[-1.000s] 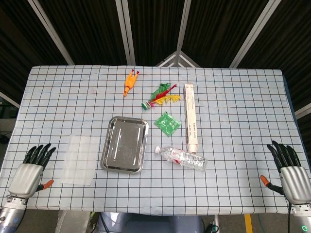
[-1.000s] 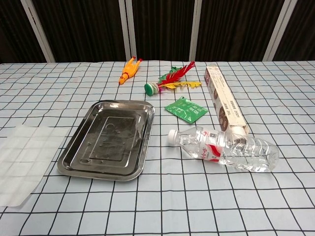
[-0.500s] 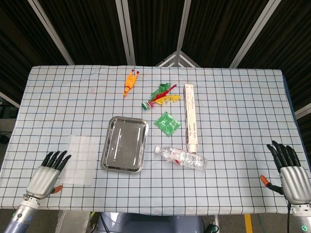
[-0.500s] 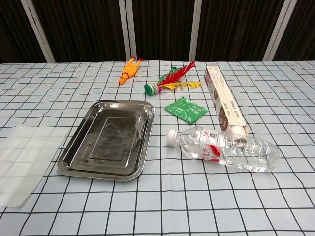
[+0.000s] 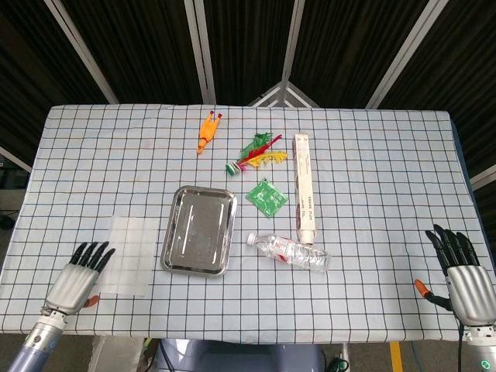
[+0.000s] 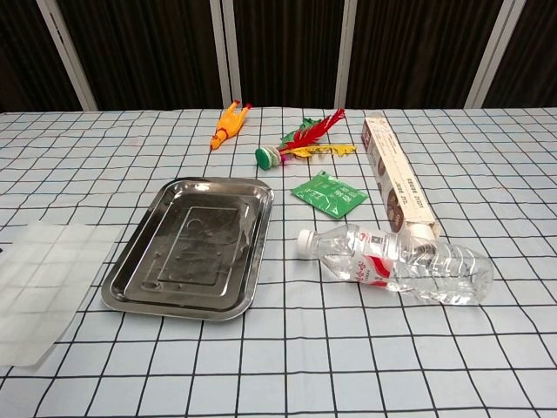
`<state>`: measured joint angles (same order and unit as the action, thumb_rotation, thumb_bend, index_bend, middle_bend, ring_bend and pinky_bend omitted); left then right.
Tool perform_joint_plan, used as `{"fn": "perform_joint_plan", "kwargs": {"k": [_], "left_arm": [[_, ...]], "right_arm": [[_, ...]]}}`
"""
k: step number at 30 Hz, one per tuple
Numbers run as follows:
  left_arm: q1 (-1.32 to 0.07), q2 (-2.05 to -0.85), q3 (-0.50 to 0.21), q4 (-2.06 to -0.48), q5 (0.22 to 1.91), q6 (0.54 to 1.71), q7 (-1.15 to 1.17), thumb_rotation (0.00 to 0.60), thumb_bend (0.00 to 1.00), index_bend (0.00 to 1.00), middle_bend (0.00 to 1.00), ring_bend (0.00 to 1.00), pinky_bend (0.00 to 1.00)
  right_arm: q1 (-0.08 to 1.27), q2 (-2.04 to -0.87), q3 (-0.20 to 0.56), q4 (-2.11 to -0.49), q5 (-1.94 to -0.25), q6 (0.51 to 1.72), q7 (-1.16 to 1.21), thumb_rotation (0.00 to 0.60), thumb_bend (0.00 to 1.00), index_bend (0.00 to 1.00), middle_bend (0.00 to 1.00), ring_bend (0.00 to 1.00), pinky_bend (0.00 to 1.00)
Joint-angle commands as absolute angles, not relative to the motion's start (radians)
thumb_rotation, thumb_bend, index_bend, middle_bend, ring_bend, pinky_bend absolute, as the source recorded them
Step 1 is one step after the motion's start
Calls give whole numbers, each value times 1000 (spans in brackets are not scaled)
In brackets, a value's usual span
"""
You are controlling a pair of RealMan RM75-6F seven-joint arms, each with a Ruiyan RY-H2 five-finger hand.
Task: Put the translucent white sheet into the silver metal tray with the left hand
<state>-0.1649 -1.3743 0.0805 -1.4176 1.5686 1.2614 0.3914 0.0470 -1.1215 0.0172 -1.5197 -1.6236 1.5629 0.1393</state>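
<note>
The translucent white sheet (image 5: 129,243) lies flat on the checked tabletop (image 5: 372,155), just left of the silver metal tray (image 5: 199,240) and apart from it. The left hand (image 5: 75,277) sits at the sheet's near left corner, fingers spread and holding nothing. The right hand (image 5: 463,275) hovers far right, fingers apart, empty. A plastic water bottle (image 5: 289,251) lies right of the tray

On the checked tablecloth (image 5: 372,170), the translucent white sheet (image 5: 128,254) lies flat toward the front left corner, just left of the silver metal tray (image 5: 199,240). The left hand (image 5: 76,277) hovers at the sheet's front left edge, fingers spread and holding nothing. The right hand (image 5: 463,276) hovers at the front right corner, fingers apart.
</note>
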Motion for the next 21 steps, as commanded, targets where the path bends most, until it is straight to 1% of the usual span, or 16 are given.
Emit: {"fn": "perform_joint_plan", "kwargs": {"k": [1,7,11,21], "left_arm": [[-173,-1390,76,-1404,1566,1253,396,600,70,0,0,0,0],[-179,-1397,79,-1390,1566,1249,397,600,71,0,0,0,0],[-184,-1396,69,-1384,1550,1245,391,600,71,0,0,0,0],[-192,-1365,80,-1388,1544,1230,390,600,71,0,0,0,0]], "right_arm": [[47,-1122,18,-1519,-1623,1563,139,600,290,0,0,0,11],[46,-1121,19,-1518,-1620,1564,142,600,290,0,0,0,11],[46,-1122,19,-1518,-1622,1566,141,600,290,0,0,0,11],[44,-1122,20,-1519,-1620,1568,140,600,289,0,0,0,11]]}}
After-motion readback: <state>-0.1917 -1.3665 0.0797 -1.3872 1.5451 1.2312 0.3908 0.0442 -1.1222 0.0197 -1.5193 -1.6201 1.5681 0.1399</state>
